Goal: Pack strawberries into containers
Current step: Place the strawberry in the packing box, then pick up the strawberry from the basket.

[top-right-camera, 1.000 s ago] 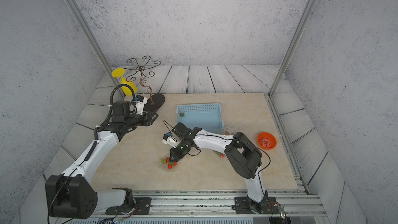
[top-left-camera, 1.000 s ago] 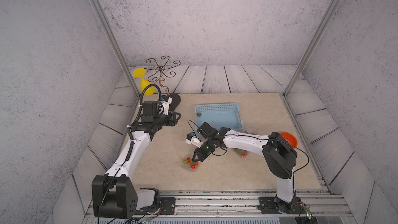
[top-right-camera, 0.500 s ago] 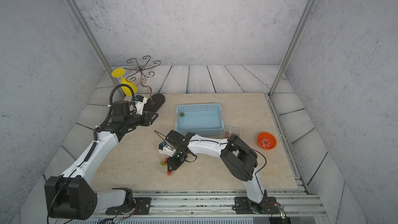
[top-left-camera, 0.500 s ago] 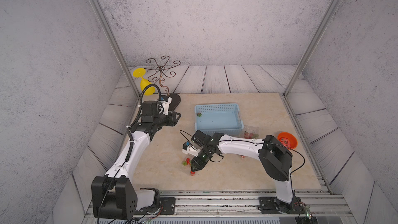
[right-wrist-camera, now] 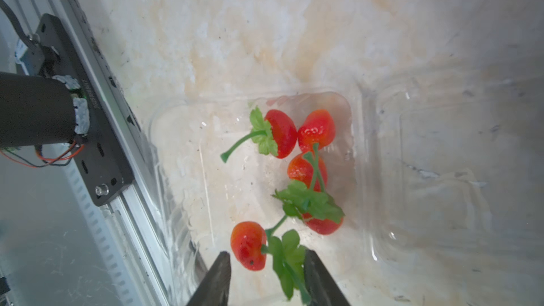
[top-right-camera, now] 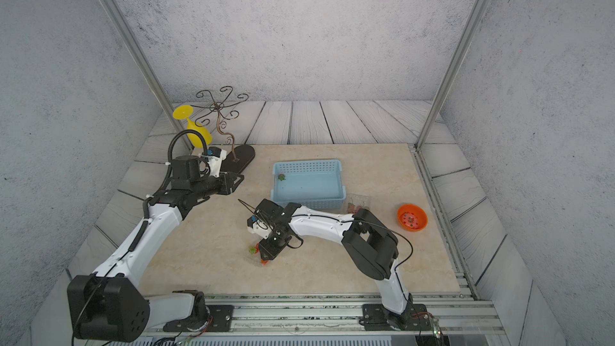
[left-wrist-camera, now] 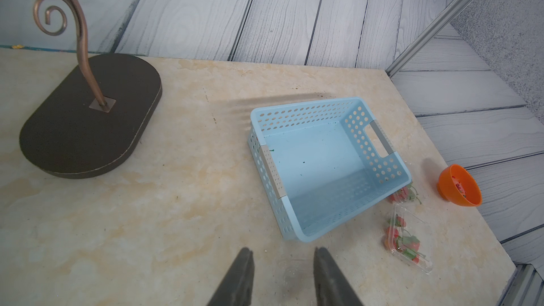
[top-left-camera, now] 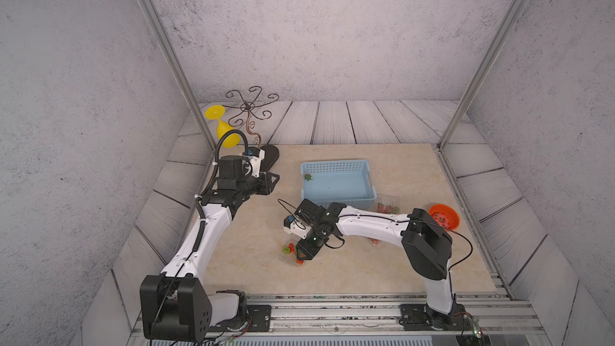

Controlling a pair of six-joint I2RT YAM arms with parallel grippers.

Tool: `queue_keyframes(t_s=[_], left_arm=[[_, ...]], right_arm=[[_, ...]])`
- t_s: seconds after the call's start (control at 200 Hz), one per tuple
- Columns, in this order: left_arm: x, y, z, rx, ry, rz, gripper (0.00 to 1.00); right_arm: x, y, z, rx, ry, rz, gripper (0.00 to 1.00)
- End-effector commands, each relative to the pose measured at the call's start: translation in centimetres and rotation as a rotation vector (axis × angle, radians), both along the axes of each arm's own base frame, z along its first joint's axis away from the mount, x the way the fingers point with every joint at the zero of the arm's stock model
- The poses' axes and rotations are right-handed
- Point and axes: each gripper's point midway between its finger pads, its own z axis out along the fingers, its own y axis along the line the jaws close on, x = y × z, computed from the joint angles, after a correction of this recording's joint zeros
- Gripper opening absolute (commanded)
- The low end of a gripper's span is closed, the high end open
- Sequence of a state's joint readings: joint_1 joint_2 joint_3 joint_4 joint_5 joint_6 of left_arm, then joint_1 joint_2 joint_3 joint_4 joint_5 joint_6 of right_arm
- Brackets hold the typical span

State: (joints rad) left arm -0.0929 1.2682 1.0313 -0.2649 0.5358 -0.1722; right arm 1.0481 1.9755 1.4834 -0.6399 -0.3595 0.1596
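this was a robotics lab test cell, not a home or kitchen. grey textured panels (top-left-camera: 316, 28) walled it in on three sides, held by bare aluminium posts (top-left-camera: 169, 58). two white-and-black robot arms (top-left-camera: 199, 237) stood bolted to a slotted aluminium rail (top-left-camera: 332, 311) at the front edge. the wood planks (top-left-camera: 332, 121) behind were a printed backdrop, the tabletop (top-left-camera: 239, 261) was a marble-look board, and the strawberries (right-wrist-camera: 281, 133) were plastic props with moulded green stems.
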Motion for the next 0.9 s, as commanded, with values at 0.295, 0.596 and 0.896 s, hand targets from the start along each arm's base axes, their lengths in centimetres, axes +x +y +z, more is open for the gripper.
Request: queue_keyframes(t_s=[0.295,0.596,0.896], left_arm=[[-0.1,0.0,0.8,0.01,-0.028,-0.008,0.38],[0.0,-0.2,0.7,0.005,-0.022,-0.012,0.38],[0.2,-0.3,0.1,-0.001,-0.003,-0.018,0.38]], right_arm=[[13.1,-2.9,9.4,0.231,-0.131,-0.316,0.51],[26.6,-6.4,6.8,0.243,-0.156,-0.598,0.51],[33.4,-4.4,2.2,0.315,-0.119,-0.65,0.5]])
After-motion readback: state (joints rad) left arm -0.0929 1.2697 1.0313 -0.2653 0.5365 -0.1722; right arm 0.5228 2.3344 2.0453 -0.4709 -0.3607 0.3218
